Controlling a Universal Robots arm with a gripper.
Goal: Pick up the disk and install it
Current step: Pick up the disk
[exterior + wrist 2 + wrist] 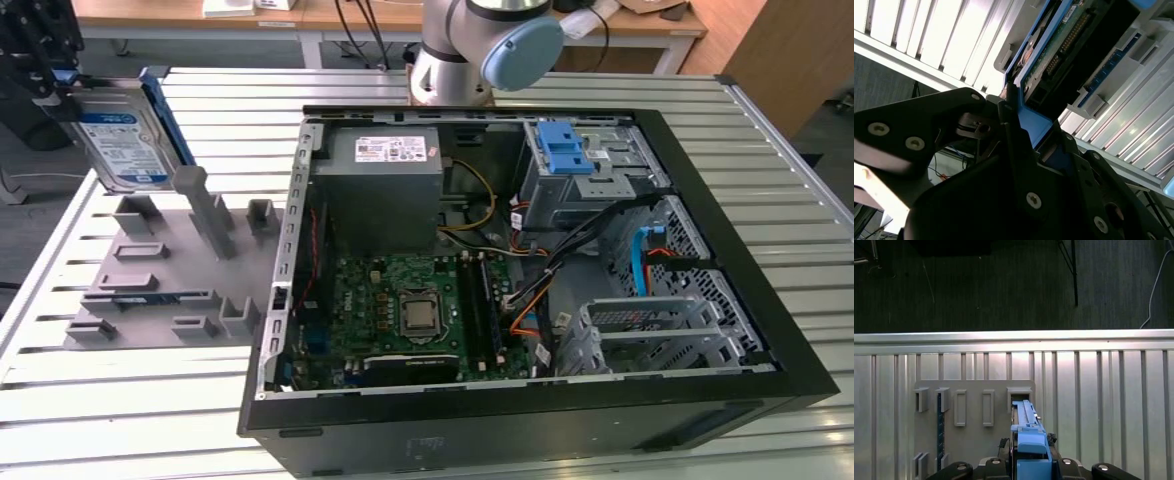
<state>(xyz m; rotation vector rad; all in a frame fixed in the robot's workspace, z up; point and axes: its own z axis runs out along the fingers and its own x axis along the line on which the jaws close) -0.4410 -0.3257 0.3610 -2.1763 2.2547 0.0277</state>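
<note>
The disk (124, 142), a silver drive with a blue-and-white label and a blue rail frame, is held on edge over the far end of the grey fixture plate (147, 290) at the exterior view's left. My gripper (56, 92) is shut on its upper end. In the first wrist view the disk's blue rail (1026, 432) runs out from the gripper (1029, 465) toward a slot in the fixture plate (974, 440). The second wrist view shows the disk's circuit-board side (1064, 45) and its blue frame clamped between the black fingers (1014, 150).
The open computer case (747, 330) lies on the slatted metal table (801, 180), with a grey power-supply box (387, 180), a motherboard (414, 310) and a blue-latched drive bay (561, 150) inside. The arm's base (467, 60) stands behind the case.
</note>
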